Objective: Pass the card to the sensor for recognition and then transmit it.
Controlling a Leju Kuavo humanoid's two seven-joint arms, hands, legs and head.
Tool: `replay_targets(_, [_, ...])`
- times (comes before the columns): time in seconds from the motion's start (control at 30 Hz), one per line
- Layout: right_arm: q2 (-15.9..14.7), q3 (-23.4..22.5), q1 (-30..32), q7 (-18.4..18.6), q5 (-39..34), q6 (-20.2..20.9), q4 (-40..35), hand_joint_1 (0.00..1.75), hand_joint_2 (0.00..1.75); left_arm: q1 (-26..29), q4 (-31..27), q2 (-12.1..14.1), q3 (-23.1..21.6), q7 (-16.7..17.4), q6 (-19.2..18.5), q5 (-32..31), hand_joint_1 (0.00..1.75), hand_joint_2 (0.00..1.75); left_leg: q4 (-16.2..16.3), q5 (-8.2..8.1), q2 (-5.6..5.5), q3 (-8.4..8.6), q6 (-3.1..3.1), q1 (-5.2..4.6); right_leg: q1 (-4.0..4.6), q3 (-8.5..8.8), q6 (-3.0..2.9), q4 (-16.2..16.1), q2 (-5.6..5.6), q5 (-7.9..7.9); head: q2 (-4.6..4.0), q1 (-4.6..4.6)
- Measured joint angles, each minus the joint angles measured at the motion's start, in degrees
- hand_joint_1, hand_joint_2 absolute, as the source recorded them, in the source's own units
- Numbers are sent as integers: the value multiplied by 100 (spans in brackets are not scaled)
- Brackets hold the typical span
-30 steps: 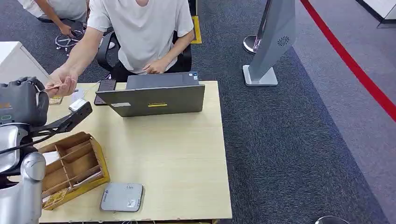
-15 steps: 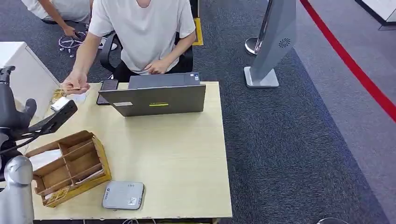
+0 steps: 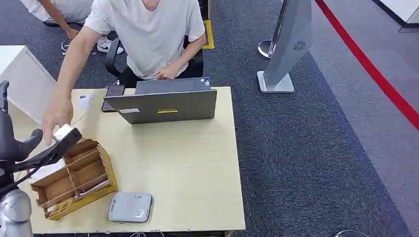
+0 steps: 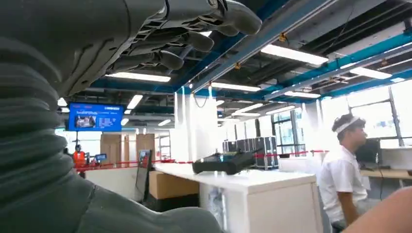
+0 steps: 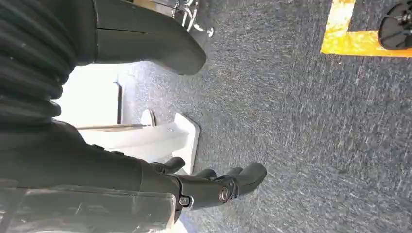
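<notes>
The robot's left hand (image 3: pixel 12 141) is raised at the table's (image 3: pixel 197 163) near-left corner, its fingers (image 4: pixel 189 46) loosely curved and well apart from the thumb, holding nothing. A seated person's hand (image 3: pixel 56 116) reaches down just beyond it; whether that hand holds the card I cannot tell. A wooden tray (image 3: pixel 81 173) lies just to the right of the left hand, and the grey sensor box (image 3: pixel 130 207) further right. The right hand (image 5: pixel 145 179) hangs over the carpet (image 5: pixel 301 121), fingers spread, holding nothing.
</notes>
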Motion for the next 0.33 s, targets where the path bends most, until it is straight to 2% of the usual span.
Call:
replay_targets(0.1, [0,29,13,35,-81,-9,-61,0,175,386,-290,-193,558,-250,103,310,0,175,0,-3,0,1,0,1,1,0,-1,-1,-4,-5,0,0])
replay_targets(0.13, [0,39,22,42,-92,-9,-94,0,175,484,-387,-267,918,-391,122,390,0,175,0,-3,-4,1,0,1,1,1,2,-1,-9,-9,0,0])
replay_targets(0.17, [0,53,29,44,-94,-9,-109,0,175,555,-443,-311,1086,-431,125,405,0,175,-1,-3,-4,4,0,1,1,2,2,0,-9,-9,0,-2])
replay_targets(0.27, [0,101,48,44,-94,-7,-160,0,175,693,-578,-436,1440,-477,122,372,0,175,-2,-2,-7,4,0,2,1,5,2,0,-14,-9,0,-2])
replay_targets(0.33, [0,129,48,61,-101,-7,-184,0,175,731,-626,-522,1644,-292,105,559,0,175,-5,-2,-9,4,0,2,1,13,3,2,-16,-9,0,0])
